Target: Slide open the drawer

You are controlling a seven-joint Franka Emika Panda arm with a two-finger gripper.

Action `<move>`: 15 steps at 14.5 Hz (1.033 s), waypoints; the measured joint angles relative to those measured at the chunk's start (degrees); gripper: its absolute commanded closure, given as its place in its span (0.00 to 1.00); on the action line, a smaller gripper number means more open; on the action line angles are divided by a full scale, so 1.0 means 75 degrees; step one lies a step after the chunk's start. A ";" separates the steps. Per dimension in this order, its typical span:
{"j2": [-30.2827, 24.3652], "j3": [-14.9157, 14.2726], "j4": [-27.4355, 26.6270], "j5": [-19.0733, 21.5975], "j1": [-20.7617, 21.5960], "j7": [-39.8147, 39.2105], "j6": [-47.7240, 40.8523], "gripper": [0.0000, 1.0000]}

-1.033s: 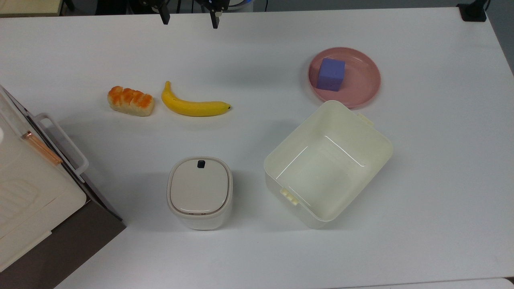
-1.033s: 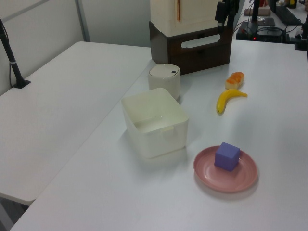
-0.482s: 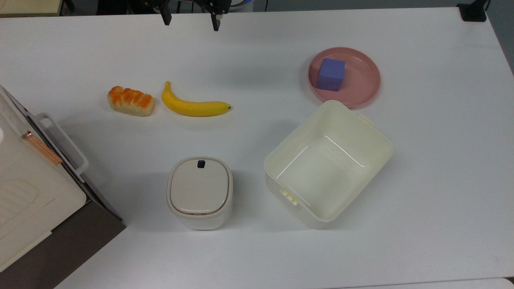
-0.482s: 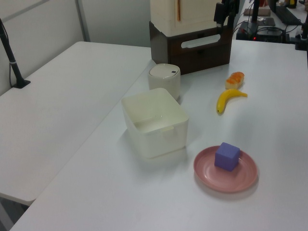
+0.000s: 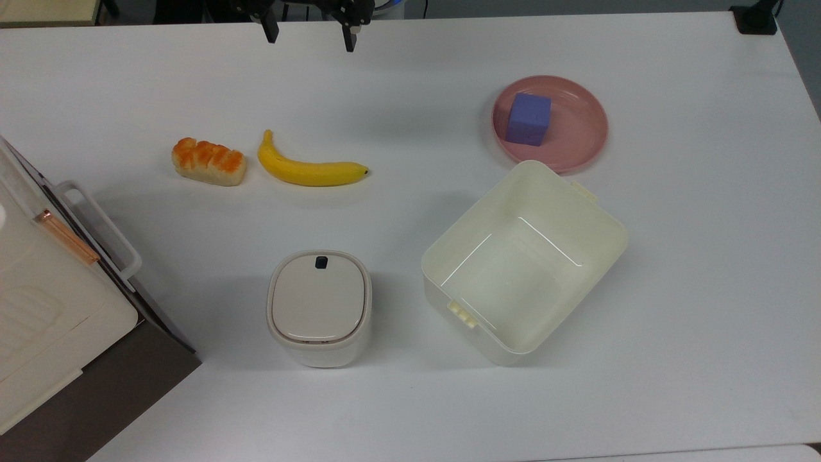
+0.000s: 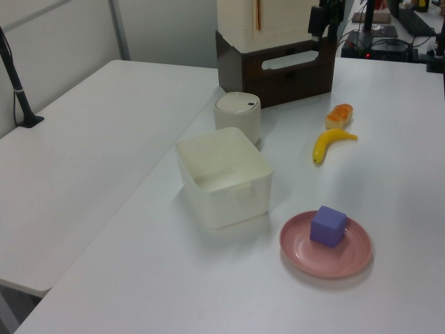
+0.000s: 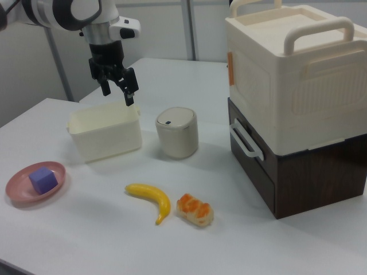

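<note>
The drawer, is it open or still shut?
Shut. The drawer front sits flush with the dark cabinet, nothing pulled out, and the hand hangs away from its white handle.

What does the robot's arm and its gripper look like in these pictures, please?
The arm is white and rounded, with black sections at its joints and a white block just above the tool. The gripper is black, ending in two slim, straight black fingers. In the top view the fingers show as two narrow dark prongs.
</note>
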 measured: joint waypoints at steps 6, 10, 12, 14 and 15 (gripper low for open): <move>0.0001 0.0000 0.0000 -0.0008 0.0000 -0.0003 0.0000 0.00; 0.0042 -0.0077 -0.0004 -0.0282 -0.0048 -0.0003 0.0243 0.00; 0.0163 -0.0126 -0.0018 -0.0506 -0.0135 -0.0043 0.0434 0.00; 0.0390 -0.0140 -0.0024 -0.0682 -0.0295 -0.0252 0.0648 0.00; 0.0549 -0.0148 -0.0026 -0.0816 -0.0447 -0.0476 0.0812 0.00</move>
